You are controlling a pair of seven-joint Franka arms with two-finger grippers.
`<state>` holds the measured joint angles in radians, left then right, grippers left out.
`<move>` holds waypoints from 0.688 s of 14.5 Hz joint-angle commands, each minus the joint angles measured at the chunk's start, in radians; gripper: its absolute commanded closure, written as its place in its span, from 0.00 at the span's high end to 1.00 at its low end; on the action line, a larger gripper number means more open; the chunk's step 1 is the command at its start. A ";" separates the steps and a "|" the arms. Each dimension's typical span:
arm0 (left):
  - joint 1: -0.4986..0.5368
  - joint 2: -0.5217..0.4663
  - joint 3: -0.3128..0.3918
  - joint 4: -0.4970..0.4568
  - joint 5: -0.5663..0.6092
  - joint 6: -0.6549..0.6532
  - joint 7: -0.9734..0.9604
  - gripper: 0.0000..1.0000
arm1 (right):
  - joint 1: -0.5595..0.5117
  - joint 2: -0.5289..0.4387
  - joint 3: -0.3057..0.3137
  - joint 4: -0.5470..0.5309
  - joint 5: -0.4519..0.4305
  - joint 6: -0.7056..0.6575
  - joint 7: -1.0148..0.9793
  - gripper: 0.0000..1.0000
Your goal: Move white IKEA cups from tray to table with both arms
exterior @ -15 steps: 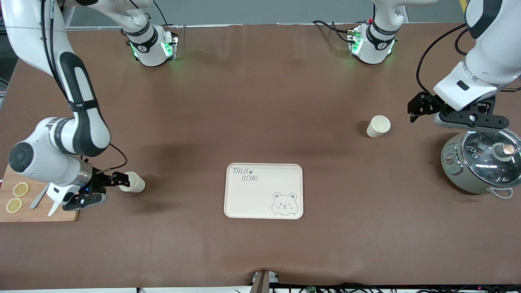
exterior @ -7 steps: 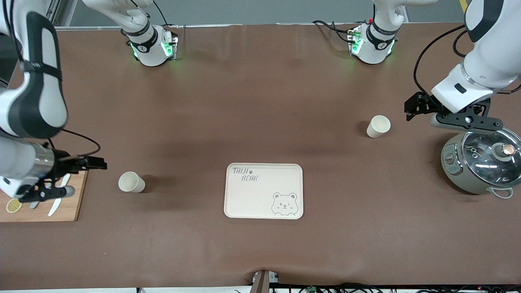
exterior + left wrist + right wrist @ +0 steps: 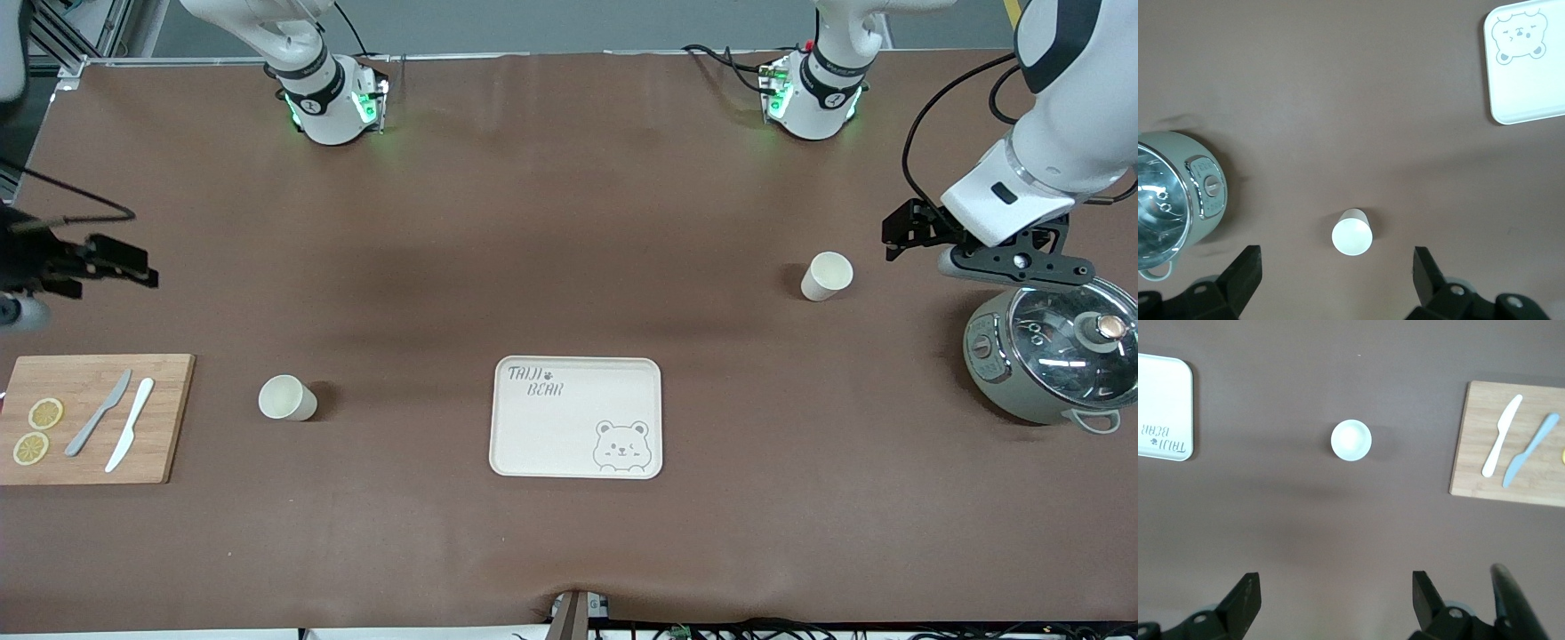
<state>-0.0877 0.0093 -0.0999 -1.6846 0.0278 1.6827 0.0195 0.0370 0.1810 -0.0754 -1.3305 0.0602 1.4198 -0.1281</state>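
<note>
Two white IKEA cups stand upright on the brown table. One cup (image 3: 286, 397) (image 3: 1351, 440) is between the bear-printed tray (image 3: 576, 418) and the cutting board. The other cup (image 3: 827, 276) (image 3: 1352, 233) stands toward the left arm's end, farther from the front camera. My right gripper (image 3: 133, 265) (image 3: 1336, 590) hangs open and empty, high over the table's edge at the right arm's end, well away from its cup. Open and empty too, my left gripper (image 3: 893, 240) (image 3: 1336, 263) hovers over the table between the second cup and the pot.
A wooden cutting board (image 3: 164, 418) (image 3: 1471, 453) carries two knives (image 3: 100, 425) and lemon slices (image 3: 44, 413). A grey pot with a glass lid (image 3: 1053, 356) (image 3: 1178, 193) stands at the left arm's end, below and to one side of the left wrist. The tray (image 3: 1531, 93) (image 3: 1161, 400) shows in both wrist views.
My right gripper has drawn back from the cup by the board, rising and moving toward the table's edge; the cup stays standing. The left gripper has barely shifted.
</note>
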 commanded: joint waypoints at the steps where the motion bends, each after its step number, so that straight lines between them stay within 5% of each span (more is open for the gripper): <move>1: 0.006 0.006 0.000 0.020 -0.025 -0.023 0.017 1.00 | 0.004 -0.113 0.008 -0.140 -0.019 0.027 0.082 1.00; 4: 0.006 0.006 0.000 0.020 -0.025 -0.023 0.019 1.00 | 0.032 -0.133 0.016 -0.156 -0.101 0.019 0.139 1.00; 10: 0.008 0.005 0.003 0.022 -0.025 -0.023 0.019 1.00 | 0.023 -0.132 0.011 -0.130 -0.105 -0.027 0.131 1.00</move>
<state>-0.0862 0.0093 -0.0991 -1.6843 0.0207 1.6815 0.0196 0.0588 0.0740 -0.0639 -1.4521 -0.0244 1.4097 -0.0149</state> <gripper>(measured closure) 0.000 0.000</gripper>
